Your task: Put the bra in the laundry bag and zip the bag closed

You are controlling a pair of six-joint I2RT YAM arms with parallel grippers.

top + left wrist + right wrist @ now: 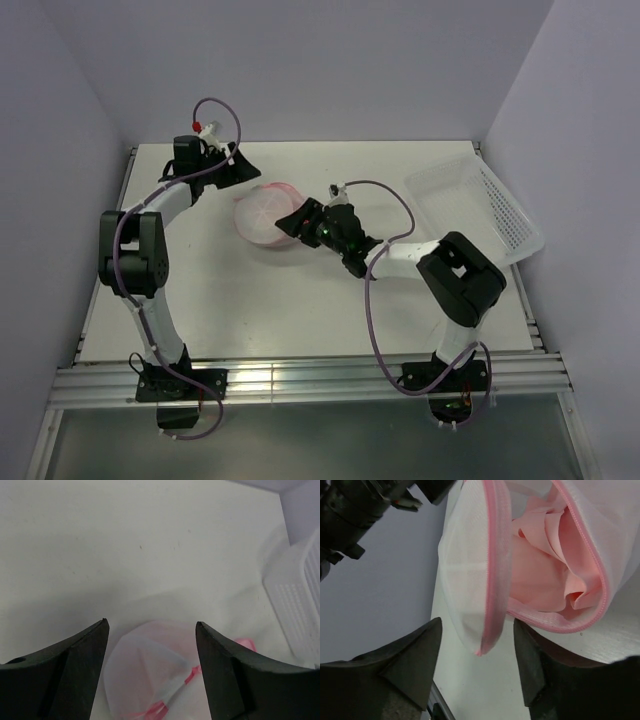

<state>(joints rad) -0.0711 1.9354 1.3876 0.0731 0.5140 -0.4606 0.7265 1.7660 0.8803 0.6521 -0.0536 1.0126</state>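
The soft pink bra [540,565] lies bunched inside the laundry bag [262,212] at mid-surface [250,300], the lid flap [465,580] hanging unzipped. The right hand [475,665] is released, its jaws standing either side of the flap's edge; the left hand [152,625] hovers over the bag, spread and gripping nothing. Mesh and garment look light and limp, so the firmer pink zipper rim [492,555] seems the best hold. No zipper pull shows. A white basket [490,210] stands well apart.
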